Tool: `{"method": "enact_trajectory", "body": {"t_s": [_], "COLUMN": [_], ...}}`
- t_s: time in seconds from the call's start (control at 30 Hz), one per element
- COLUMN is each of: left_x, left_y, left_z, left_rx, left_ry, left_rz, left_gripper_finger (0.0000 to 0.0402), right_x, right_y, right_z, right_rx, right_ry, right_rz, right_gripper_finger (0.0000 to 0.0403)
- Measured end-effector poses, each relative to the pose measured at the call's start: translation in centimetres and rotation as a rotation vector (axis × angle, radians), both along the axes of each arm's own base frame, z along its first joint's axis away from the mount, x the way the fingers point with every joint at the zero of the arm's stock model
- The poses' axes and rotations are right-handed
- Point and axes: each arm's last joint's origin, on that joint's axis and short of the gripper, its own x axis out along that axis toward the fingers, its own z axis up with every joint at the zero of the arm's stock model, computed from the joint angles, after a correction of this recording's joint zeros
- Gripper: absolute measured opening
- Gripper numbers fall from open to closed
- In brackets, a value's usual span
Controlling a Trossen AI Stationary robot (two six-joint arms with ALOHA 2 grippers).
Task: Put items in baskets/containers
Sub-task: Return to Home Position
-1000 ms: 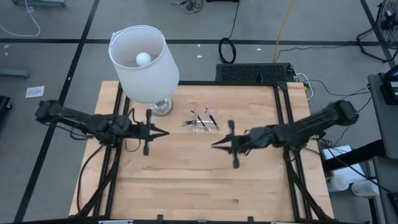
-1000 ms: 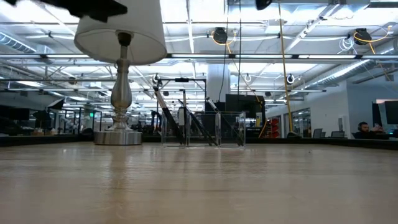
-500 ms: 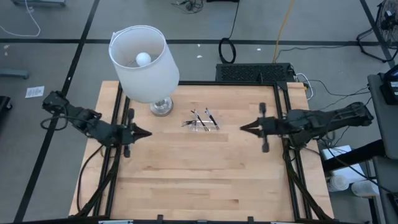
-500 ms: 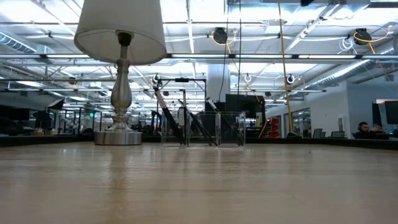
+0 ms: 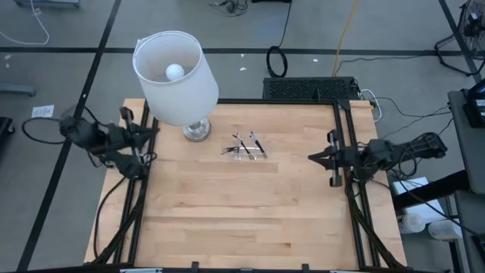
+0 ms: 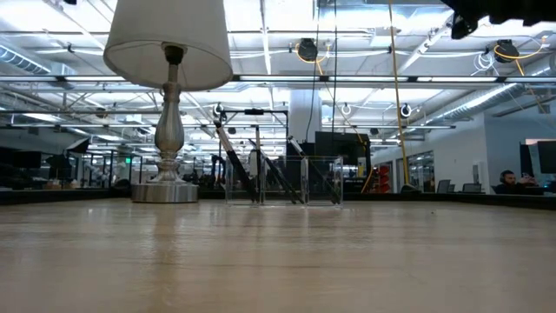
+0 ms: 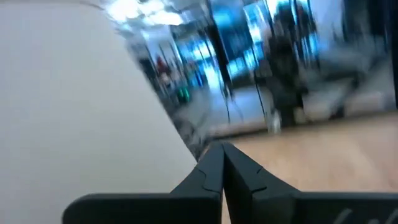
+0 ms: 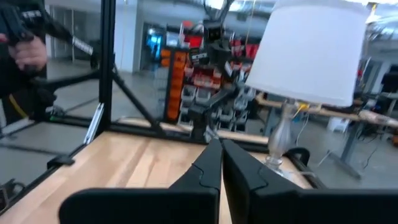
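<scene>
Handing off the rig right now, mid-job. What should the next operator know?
Left gripper: shut, empty, at the left edge of the table, beside the lamp.
Right gripper: shut, empty, at the table's right edge.
Brushes: clustered in the transparent organizer mid-table, near the lamp, leaning inside it.
Done: no brush shows loose on the table.
Left: probably only parking both arms; neither is over the organizer.
</scene>
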Motion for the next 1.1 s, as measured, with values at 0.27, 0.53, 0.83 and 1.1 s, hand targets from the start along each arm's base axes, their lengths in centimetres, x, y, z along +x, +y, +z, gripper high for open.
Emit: {"method": "enact_trajectory", "body": {"t_s": [0.27,0.53,0.83,1.1], "left_x": [0.7,1.7,2.8,4.1], "left_y": [-0.3,-1.0,-1.5,-1.5], "left_z": [-4.2,-8.2,-10.9,-14.2], "left_rx": [-0.038,-0.049,-0.085,-0.048], "left_ry": [-0.206,-0.151,-0.104,-0.174], "left_rz": [0.006,-0.096,-0.121,-0.095], "left_gripper_finger": [0.0001,0.0001,0.0,0.0], "right_x": [-1.0,-2.6,-1.7,-1.8], "right_y": [-0.7,-1.4,-1.2,-1.4], "right_z": [-2.8,-3.9,-7.5,-7.0], "right_rx": [0.012,0.046,0.082,0.075], "right_ry": [-0.075,-0.145,-0.114,-0.213], "right_rz": [-0.047,-0.047,-0.031,-0.047], "right_gripper_finger": [0.0,0.0,0.0,0.0]}}
